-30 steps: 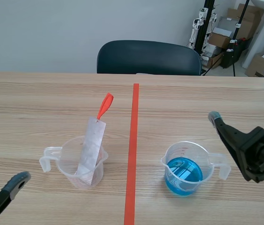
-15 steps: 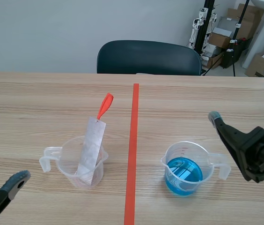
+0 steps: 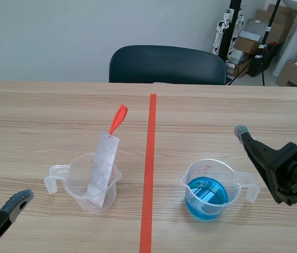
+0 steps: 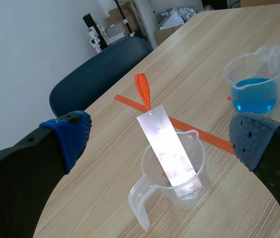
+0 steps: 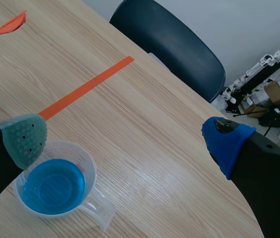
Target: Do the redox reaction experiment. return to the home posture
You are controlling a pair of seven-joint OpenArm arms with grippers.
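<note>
Leaning in left beaker [image 3: 76, 182], metal strip [image 3: 102, 168]; blue liquid [image 3: 206, 195] in right beaker [image 3: 192, 176]; left gripper [image 4: 162, 136], right gripper [image 5: 125, 140] spread, low.

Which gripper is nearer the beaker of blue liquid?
Right. The right gripper is open beside the blue-liquid beaker; the left gripper, also open, is across the tape line, past the strip beaker.

Two beakers [image 3: 76, 179] [image 3: 189, 182], one metal strip [image 3: 102, 168]
</note>
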